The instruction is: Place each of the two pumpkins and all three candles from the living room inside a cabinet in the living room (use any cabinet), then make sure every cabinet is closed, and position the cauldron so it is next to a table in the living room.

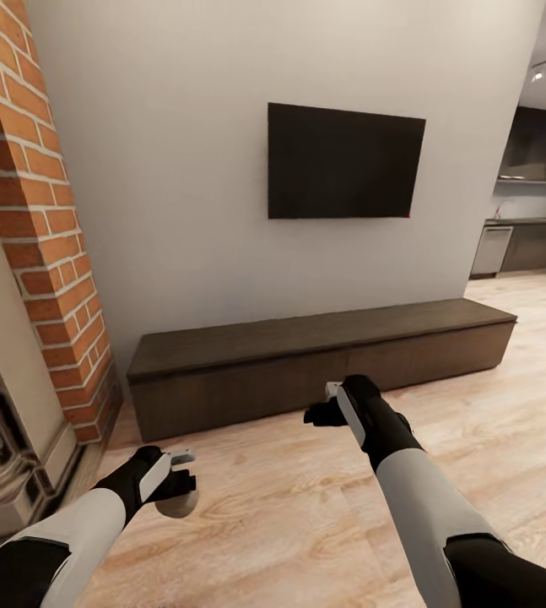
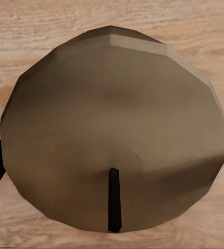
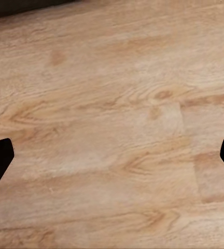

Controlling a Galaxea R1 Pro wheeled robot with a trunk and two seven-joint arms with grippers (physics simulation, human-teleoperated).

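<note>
1. Candle (image 2: 112, 129): clamped in the left gripper (image 1: 175, 490), low over the floor (image 3: 112, 104).
2. Cabinet (image 1: 306, 338): lies ahead of the candle, long axis crosswise, fronts shut.
3. Right gripper (image 1: 327, 409): fingers apart, empty, nearer the cabinet.

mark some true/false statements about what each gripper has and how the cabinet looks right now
1. The left gripper holds a candle. True.
2. The right gripper holds a pumpkin. False: it is open, with nothing but wooden floor between its fingers.
3. The cabinet has a front panel swung open. False: its front panels look shut.
4. A dark screen hangs on the wall above the cabinet. True.
5. A pumpkin sits on the cabinet top. False: the top is bare.
</note>
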